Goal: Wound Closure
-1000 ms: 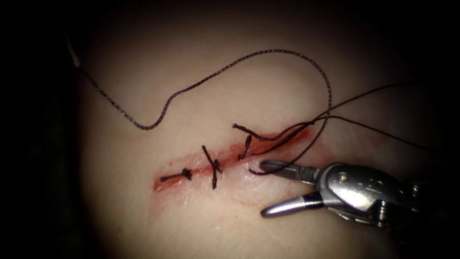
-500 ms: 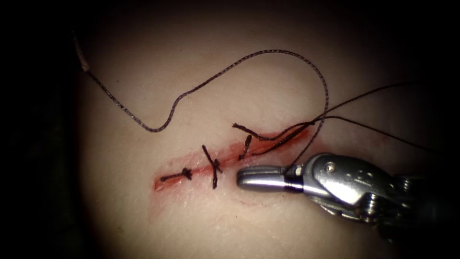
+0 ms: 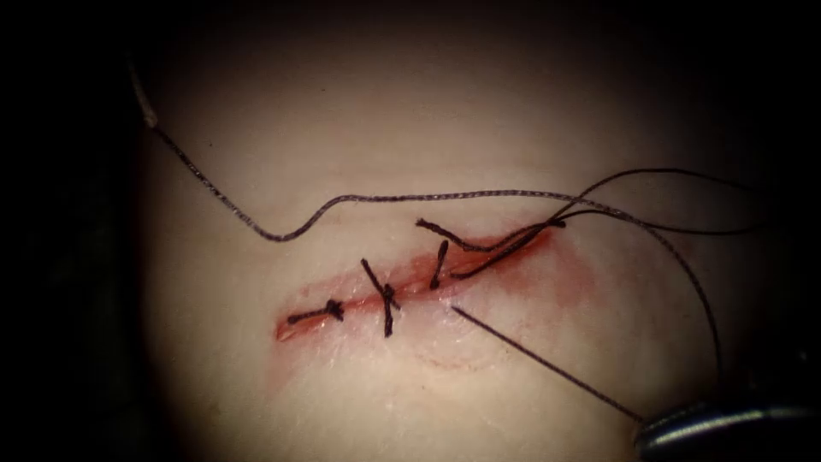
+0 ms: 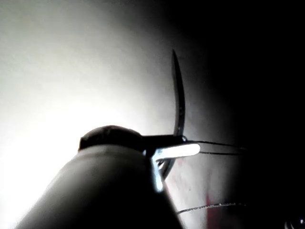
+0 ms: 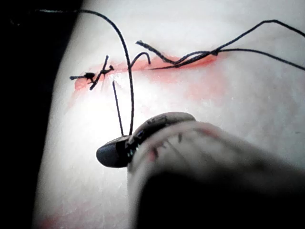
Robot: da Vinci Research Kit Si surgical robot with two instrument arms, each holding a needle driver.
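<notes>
The tissue (image 3: 410, 111) fills your field, with the cut (image 3: 342, 301) running across it and red fluid (image 3: 556, 274) smeared around its right half. Your right gripper (image 5: 114, 153) sits well right of the cut, closed on the thread (image 3: 410, 197). From it one strand runs straight and taut to the tissue just beside the cut's middle.

Your left gripper (image 4: 176, 151) appears clamped on the needle (image 4: 178, 95), seemingly near its tail end, since thread leaves from that spot. The needle stands clear of the tissue.

The rest of the thread lies in a long slack run above the cut and gathers at the cut's right end. Three stitches (image 3: 385, 299) cross the left and middle of the cut.

Watch that taut strand: more pull could make it cut into the tissue edge or tear out. The slack run lies close to the stitches' short ends, and could snag on them if dragged.
</notes>
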